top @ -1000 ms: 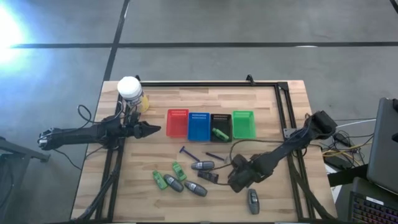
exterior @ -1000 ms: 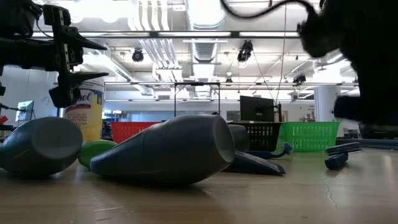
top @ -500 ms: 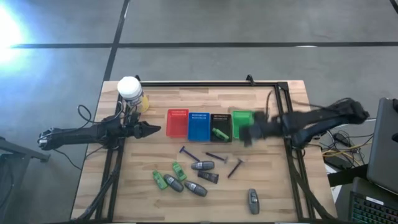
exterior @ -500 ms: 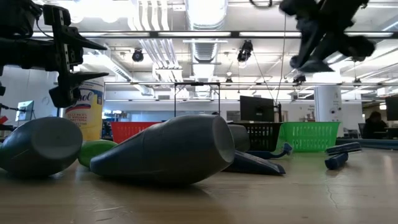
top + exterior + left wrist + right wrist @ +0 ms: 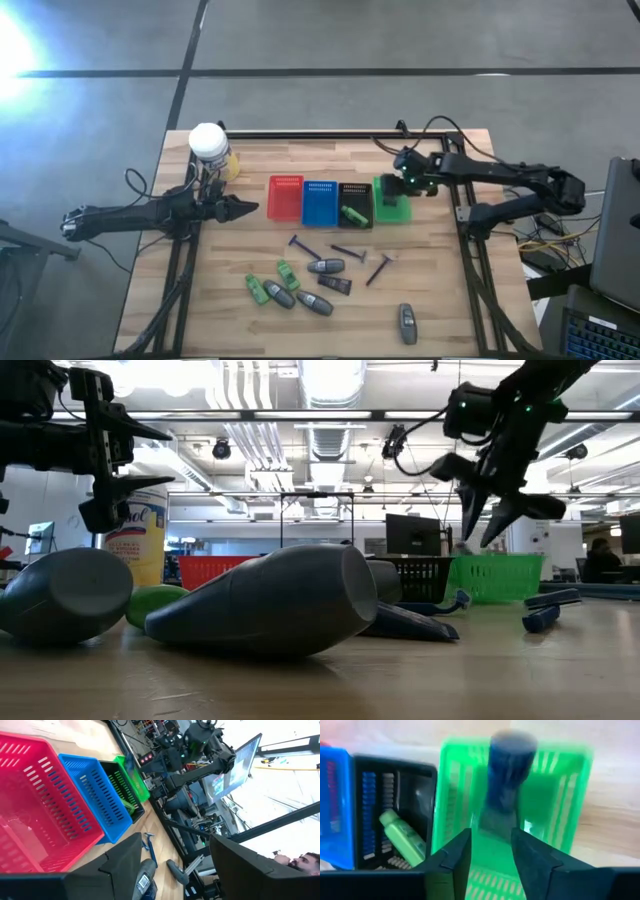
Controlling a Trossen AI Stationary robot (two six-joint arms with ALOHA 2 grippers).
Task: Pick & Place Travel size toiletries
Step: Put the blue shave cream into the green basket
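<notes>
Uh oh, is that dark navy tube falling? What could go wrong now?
The dark navy tube looks blurred just past the right gripper, whose fingers are parted over the green basket. It might bounce off the rim. Rising, the gripper could also snag the basket wall.

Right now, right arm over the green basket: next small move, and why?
Probably lift the right gripper straight up and away. Its fingers are apart above the green basket, and the dark navy tube looks already released, dropping into it.

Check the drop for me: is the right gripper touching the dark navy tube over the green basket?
Apart. Right wrist view: dark navy tube blurred beyond right gripper, fingers spread.
</notes>
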